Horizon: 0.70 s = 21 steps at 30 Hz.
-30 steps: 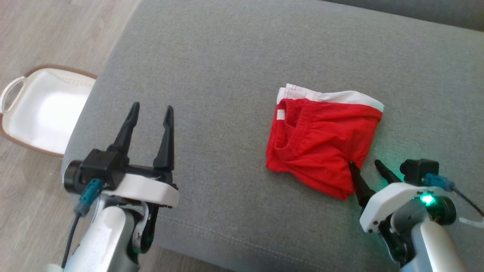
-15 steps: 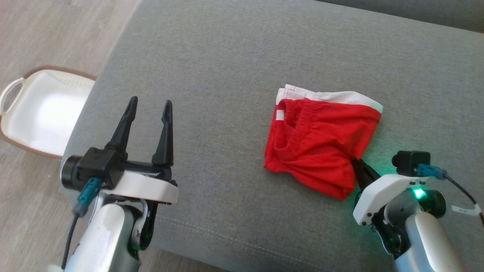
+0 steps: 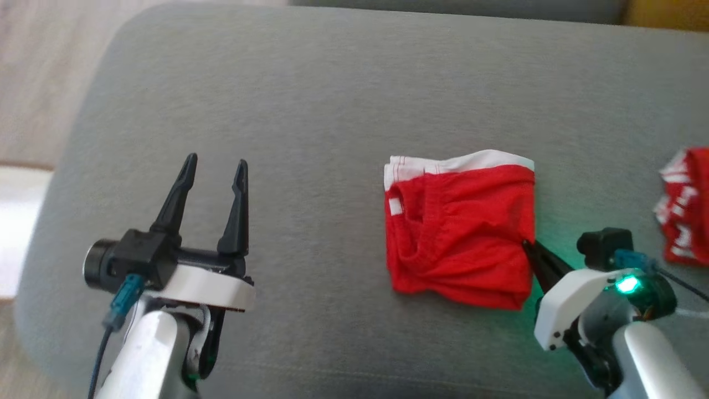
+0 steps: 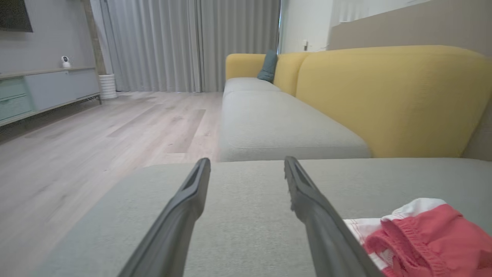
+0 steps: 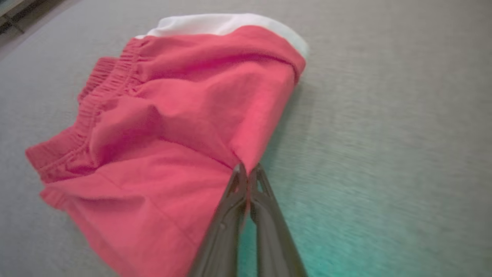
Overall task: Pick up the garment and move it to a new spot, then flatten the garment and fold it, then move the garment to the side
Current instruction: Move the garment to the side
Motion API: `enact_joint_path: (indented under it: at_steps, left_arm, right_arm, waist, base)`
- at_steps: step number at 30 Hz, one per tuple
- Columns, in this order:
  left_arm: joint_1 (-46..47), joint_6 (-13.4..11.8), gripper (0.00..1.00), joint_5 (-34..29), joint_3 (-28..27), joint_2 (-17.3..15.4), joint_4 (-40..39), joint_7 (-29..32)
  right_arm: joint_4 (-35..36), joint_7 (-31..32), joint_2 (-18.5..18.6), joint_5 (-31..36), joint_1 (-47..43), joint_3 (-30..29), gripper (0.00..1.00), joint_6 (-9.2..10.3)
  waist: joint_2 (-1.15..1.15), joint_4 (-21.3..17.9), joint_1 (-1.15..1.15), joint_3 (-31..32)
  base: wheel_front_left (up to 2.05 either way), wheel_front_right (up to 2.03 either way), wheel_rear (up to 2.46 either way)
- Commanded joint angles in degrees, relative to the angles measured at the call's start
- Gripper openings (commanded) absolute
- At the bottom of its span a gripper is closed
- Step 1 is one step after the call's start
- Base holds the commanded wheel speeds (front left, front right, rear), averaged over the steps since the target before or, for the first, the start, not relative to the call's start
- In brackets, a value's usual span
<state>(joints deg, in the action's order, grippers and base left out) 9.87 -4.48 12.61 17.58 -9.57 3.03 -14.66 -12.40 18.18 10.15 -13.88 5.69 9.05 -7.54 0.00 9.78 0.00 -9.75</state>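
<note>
The red cloth shorts look soft, matt and creased. The grey sofa cushion is coarse woven fabric. The pale plank floor is smooth wood, faintly glossy.

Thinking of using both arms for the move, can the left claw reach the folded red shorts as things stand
Probably yes. The left claw is open, and bare grey cushion lies between it and the red shorts. The right claw grips their right edge, out of that path.

Garment (cropped, left wrist view)
</note>
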Motion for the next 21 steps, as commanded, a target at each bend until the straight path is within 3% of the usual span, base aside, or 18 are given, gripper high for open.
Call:
enact_joint_path:
  at_steps: [1,12,21]
  left_arm:
    - [2.1,0.3,1.0,-0.7,-2.2,-1.3,-2.7,-0.3]
    - [5.9,1.7,1.0,-1.3,-1.1,-1.8,-4.6,-0.3]
    - [9.7,3.1,1.0,-2.2,0.0,-3.0,-6.6,0.1]
  right_arm:
    - [2.8,0.4,2.5,-0.9,1.4,1.3,0.0,0.05]
    - [0.1,-0.6,8.3,-2.0,13.5,0.0,0.0,0.05]
    - [3.8,-0.1,14.9,-0.1,17.4,-11.5,0.0,0.05]
  waist:
    - [0.0,-6.0,0.0,-0.1]
    - [0.0,-12.7,0.0,-6.3]
    - [0.0,-15.8,0.0,-11.5]
  base:
    - [0.0,0.0,0.0]
    - [0.0,0.0,0.0]
    - [0.0,0.0,0.0]
